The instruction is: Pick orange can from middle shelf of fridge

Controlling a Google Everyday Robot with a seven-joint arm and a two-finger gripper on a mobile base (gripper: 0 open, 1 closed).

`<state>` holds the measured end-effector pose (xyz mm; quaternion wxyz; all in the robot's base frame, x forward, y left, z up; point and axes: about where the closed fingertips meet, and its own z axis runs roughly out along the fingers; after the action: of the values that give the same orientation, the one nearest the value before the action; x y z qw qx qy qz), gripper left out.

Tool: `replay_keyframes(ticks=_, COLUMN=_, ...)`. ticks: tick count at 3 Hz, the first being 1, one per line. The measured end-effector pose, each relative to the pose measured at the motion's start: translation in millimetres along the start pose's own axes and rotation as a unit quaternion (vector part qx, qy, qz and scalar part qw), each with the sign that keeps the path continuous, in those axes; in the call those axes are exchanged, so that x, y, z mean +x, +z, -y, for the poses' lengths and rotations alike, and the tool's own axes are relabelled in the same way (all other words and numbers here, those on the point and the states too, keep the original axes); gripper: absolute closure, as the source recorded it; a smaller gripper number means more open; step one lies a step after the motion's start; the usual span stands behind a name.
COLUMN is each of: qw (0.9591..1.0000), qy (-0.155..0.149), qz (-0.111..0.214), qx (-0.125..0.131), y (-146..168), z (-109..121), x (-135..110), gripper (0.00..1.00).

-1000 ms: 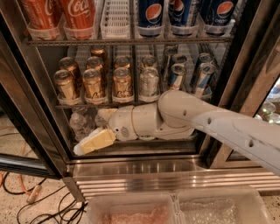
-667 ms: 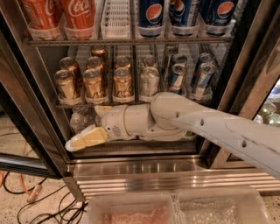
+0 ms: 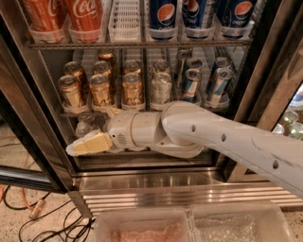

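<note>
The fridge (image 3: 33, 118) stands open in front of me. Its middle shelf (image 3: 142, 108) holds several orange cans (image 3: 132, 89) in lanes at the left, a silver-white can (image 3: 161, 88) in the centre and slim blue cans (image 3: 218, 85) at the right. My white arm reaches in from the right. My gripper (image 3: 87, 144) sits low at the left, below the middle shelf and under the left-most orange cans (image 3: 71, 92). Its yellowish fingers point left, and nothing shows between them.
The top shelf holds tall Coca-Cola cans (image 3: 87, 16), an empty white lane tray (image 3: 124, 19) and Pepsi cans (image 3: 163, 14). Water bottles (image 3: 85, 125) stand on the bottom shelf behind the gripper. Clear bins (image 3: 142, 222) lie below the steel base. Cables (image 3: 42, 222) trail on the floor.
My gripper has moved left and slightly up along the bottom shelf, staying below the orange cans. The cans have not moved.
</note>
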<state>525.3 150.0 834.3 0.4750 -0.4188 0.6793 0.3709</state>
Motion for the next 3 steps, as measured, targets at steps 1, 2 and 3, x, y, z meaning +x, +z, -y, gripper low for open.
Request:
replay_keyframes(ticks=1, qw=0.9993, qy=0.01, qz=0.006, qx=0.035, y=2.6, z=-0.2, x=2.0, gripper=0.0)
replay_keyframes(ticks=2, qw=0.9976, qy=0.027, qz=0.012, qx=0.063, y=13.1, z=1.6, x=7.9, gripper=0.0)
replay_keyframes(ticks=3, qw=0.997, qy=0.026, qz=0.014, qx=0.071, y=13.5, z=4.8, x=6.5, gripper=0.0)
